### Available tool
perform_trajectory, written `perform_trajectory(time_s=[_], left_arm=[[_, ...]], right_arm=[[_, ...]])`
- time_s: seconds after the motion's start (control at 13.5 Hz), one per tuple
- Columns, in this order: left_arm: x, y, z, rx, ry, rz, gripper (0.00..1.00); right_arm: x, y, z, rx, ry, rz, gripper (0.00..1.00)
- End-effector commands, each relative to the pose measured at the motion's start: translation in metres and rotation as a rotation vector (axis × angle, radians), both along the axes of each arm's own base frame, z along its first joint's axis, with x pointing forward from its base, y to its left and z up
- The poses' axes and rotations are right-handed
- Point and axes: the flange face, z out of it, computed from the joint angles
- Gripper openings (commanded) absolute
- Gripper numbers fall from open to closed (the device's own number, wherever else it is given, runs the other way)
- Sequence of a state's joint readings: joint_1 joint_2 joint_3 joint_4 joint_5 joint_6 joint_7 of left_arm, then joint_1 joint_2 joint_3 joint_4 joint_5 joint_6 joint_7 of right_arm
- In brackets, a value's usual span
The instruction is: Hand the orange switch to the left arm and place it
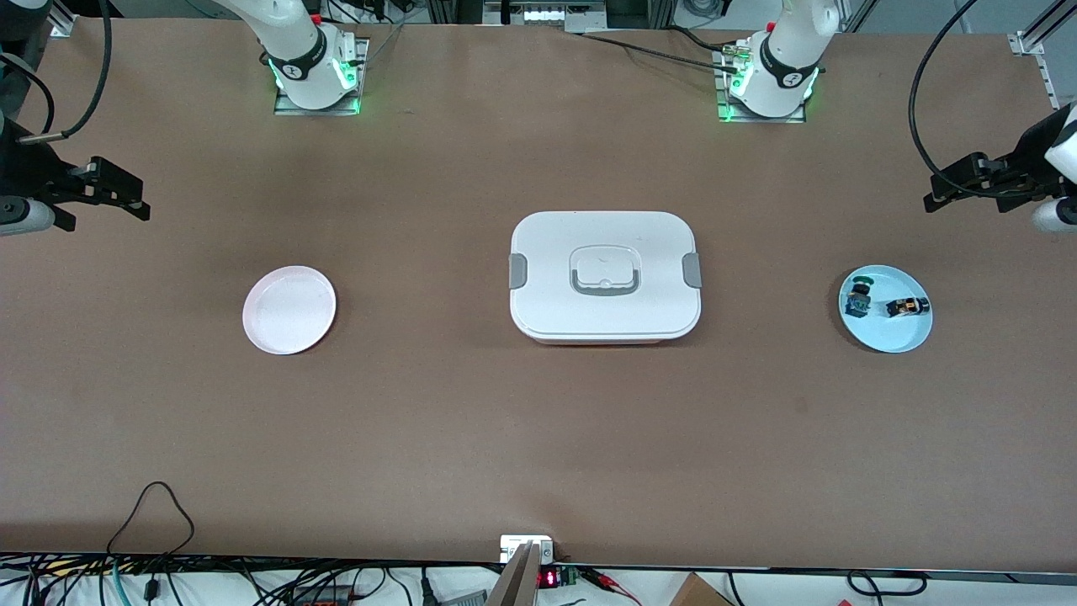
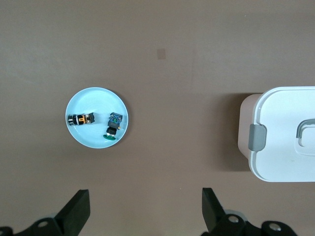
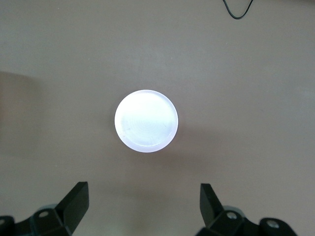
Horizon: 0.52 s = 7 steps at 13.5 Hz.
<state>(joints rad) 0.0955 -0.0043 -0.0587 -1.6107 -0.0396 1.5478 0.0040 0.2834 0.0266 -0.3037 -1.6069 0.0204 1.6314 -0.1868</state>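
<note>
The orange switch [image 1: 907, 307] lies on its side on a light blue plate [image 1: 892, 335] near the left arm's end of the table, beside a blue switch with a green cap [image 1: 859, 299]. In the left wrist view the orange switch [image 2: 81, 119] lies on the plate [image 2: 96, 98] with the blue switch [image 2: 113, 127]. My left gripper [image 1: 936, 198] is open and empty over bare table beside that plate; its jaws [image 2: 146, 211] stand wide apart. My right gripper [image 1: 137, 202] is open and empty over bare table at the right arm's end. The white box [image 1: 604, 275] stands at the table's middle.
An empty pink plate [image 1: 289, 310] lies toward the right arm's end, and it also shows in the right wrist view [image 3: 146, 121]. The box's corner with its grey clasp [image 2: 257, 137] shows in the left wrist view. Cables run along the table's near edge [image 1: 151, 505].
</note>
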Motion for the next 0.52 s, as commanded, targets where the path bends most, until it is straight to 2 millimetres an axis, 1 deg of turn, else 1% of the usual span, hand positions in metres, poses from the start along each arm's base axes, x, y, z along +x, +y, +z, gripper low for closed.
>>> perform_trajectory(time_s=[0.0, 0.15, 0.22, 0.3, 0.45], left_arm=[[-0.017, -0.003, -0.004, 0.026, -0.033, 0.008, 1.0], [-0.019, 0.002, -0.001, 0.018, -0.009, 0.018, 1.0], [-0.015, 0.007, 0.008, 0.013, -0.012, 0.027, 1.0], [-0.013, 0.012, 0.009, 0.011, -0.012, 0.034, 1.0], [-0.011, 0.009, 0.009, 0.01, -0.01, 0.024, 1.0]], right_arm=[[0.0, -0.002, 0.004, 0.003, 0.002, 0.01, 1.0], [0.0, -0.002, 0.005, 0.004, 0.001, 0.01, 1.0], [0.0, -0.002, 0.005, 0.004, 0.001, 0.01, 1.0], [0.0, -0.002, 0.005, 0.004, 0.001, 0.01, 1.0], [0.0, -0.002, 0.005, 0.004, 0.001, 0.01, 1.0]])
